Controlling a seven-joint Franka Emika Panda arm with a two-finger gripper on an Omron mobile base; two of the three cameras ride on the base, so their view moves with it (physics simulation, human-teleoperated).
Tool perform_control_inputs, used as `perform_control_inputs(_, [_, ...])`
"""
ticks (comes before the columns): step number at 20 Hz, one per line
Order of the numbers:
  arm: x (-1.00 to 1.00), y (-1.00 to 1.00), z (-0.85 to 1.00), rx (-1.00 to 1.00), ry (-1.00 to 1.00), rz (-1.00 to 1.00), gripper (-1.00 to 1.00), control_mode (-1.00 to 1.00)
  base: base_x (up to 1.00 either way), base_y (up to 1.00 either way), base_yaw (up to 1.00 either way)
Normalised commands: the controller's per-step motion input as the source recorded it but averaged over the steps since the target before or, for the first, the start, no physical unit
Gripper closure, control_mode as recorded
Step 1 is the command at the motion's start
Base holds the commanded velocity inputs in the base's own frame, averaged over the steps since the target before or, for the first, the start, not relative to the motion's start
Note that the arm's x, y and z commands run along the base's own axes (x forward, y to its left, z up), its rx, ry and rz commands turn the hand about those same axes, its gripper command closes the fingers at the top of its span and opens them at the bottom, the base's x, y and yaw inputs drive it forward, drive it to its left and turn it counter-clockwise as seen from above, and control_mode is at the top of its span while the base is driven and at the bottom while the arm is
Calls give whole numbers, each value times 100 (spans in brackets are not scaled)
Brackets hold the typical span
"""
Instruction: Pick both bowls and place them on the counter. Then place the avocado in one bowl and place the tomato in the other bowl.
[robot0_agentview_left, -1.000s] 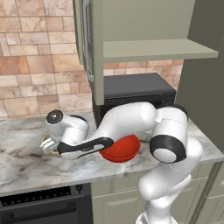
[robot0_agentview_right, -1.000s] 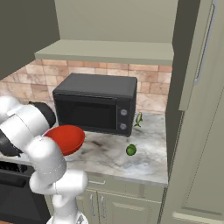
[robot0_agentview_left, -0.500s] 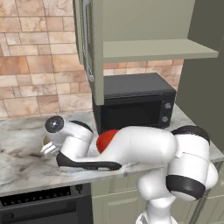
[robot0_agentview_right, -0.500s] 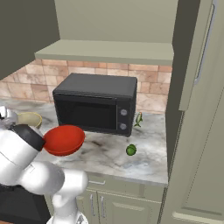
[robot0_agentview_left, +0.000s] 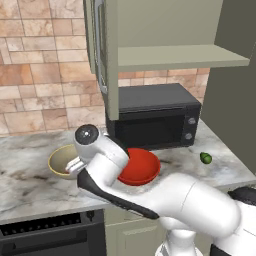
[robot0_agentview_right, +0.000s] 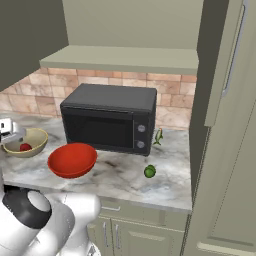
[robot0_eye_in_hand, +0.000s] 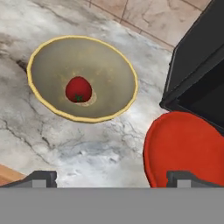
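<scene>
The tan-olive bowl (robot0_eye_in_hand: 113, 57) stands on the marble counter (robot0_eye_in_hand: 87, 144) with the tomato (robot0_eye_in_hand: 78, 89) lying in its bottom. In the hand view my gripper (robot0_eye_in_hand: 113, 177) hovers open above the counter between this bowl and the red bowl (robot0_eye_in_hand: 188, 148), with nothing between its fingertips (robot0_eye_in_hand: 41, 177). In the left base view my gripper (robot0_agentview_left: 74, 166) sits at the right rim of the tan bowl (robot0_agentview_left: 60, 159), left of the empty red bowl (robot0_agentview_left: 142, 167). The avocado (robot0_agentview_left: 205, 158) lies far to the right. The right base view shows the gripper (robot0_agentview_right: 9, 131), tan bowl (robot0_agentview_right: 30, 142), tomato (robot0_agentview_right: 25, 147), red bowl (robot0_agentview_right: 72, 160) and avocado (robot0_agentview_right: 149, 171).
A black microwave (robot0_agentview_left: 150, 117) stands at the back of the counter (robot0_agentview_left: 30, 190), just behind the red bowl. An open cabinet door (robot0_agentview_left: 102, 50) and a shelf hang over it. A tall cabinet (robot0_agentview_right: 225, 125) closes the counter's right end. An oven front (robot0_agentview_left: 50, 235) is below left.
My arm has swung: its elbow dropped to the lower right and the hand shifted right, from over the tan bowl toward the red bowl. Both bowls and the avocado stayed put.
</scene>
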Motion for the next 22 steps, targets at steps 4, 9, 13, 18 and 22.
perform_control_inputs(4, [-19,-85,10,3,-8,0,-100,-100,0,0,0])
perform_control_inputs(9, [-11,-86,9,4,-5,0,-100,-100,0,0,0])
perform_control_inputs(13, [0,-83,15,3,0,0,-100,-100,0,0,0])
perform_control_inputs(18, [0,-77,31,1,9,-5,-100,-100,0,0,0])
perform_control_inputs(22, [0,-74,32,0,16,-12,-100,-100,0,0,0])
